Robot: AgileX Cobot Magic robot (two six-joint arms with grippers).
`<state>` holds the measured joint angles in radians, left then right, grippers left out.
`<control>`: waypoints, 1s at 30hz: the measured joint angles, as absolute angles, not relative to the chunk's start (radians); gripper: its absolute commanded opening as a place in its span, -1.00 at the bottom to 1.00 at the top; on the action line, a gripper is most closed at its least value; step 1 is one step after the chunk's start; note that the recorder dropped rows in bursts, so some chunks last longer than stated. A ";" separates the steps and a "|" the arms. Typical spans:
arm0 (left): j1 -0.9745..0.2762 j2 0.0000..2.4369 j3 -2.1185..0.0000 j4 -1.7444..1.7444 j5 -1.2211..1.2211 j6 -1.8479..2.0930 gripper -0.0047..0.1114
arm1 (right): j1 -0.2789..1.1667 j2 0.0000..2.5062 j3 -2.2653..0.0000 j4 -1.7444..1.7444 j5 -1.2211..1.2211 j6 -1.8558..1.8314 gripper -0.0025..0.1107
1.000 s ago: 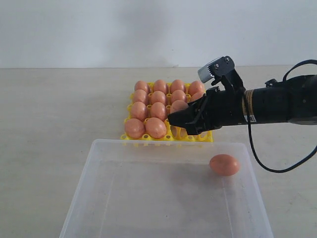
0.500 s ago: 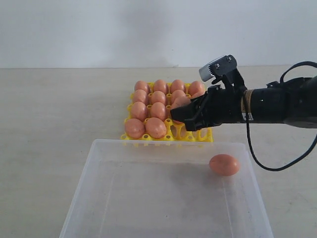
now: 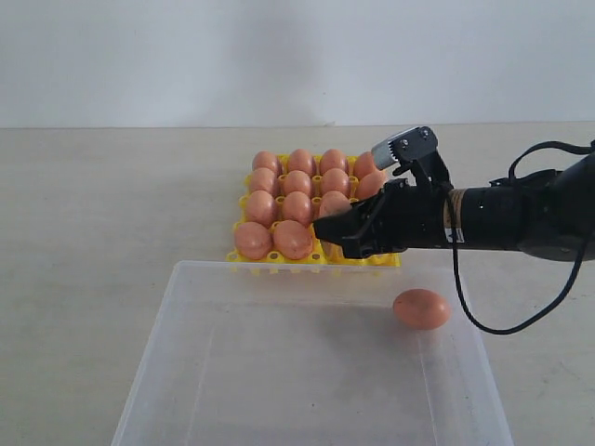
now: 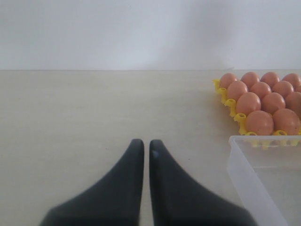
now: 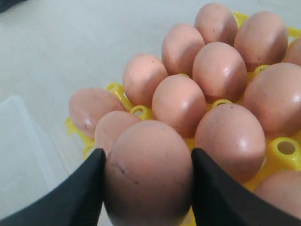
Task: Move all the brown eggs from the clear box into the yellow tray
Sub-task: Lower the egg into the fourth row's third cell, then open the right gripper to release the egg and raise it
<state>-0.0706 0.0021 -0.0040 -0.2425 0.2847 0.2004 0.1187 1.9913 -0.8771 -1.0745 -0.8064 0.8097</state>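
Observation:
The yellow tray (image 3: 279, 257) stands behind the clear box (image 3: 186, 307) and carries several brown eggs (image 3: 297, 209). One brown egg (image 3: 420, 308) lies in the box near its far right corner. My right gripper (image 3: 339, 232) hangs low over the tray's front right cups. In the right wrist view it (image 5: 148, 152) is shut on a speckled brown egg (image 5: 148, 179), one finger on each side. My left gripper (image 4: 146, 142) is shut and holds nothing. It hovers over bare table, apart from the tray (image 4: 229, 101) and the box (image 4: 244, 165).
The tan table (image 3: 102, 204) runs back to a white wall. A black cable (image 3: 474, 307) loops down from the right arm, beside the box's right side. The left arm does not show in the exterior view.
The right gripper, with its egg, rose slightly up and to the right. It then came back down and left over the tray's front right cups. The egg in the box has not moved.

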 measured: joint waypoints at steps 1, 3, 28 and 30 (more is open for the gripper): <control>-0.071 0.002 -0.004 -0.242 0.285 0.200 -0.85 | 0.119 1.991 -0.877 -1.070 -0.806 0.803 -0.96; -0.071 0.002 -0.004 -0.242 0.285 0.200 -0.85 | 0.119 1.991 -0.877 -1.053 -0.806 0.780 -0.96; -0.071 0.002 -0.004 -0.242 0.285 0.200 -0.85 | 0.130 2.068 -0.917 -0.986 -0.804 0.730 -0.95; -0.071 0.002 -0.004 -0.242 0.285 0.200 -0.85 | 0.130 2.068 -0.917 -0.988 -0.804 0.726 -0.82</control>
<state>-0.0706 0.0021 -0.0040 -0.2425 0.2847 0.2004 0.1299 2.0680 -0.9166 -0.9877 -0.8040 0.7261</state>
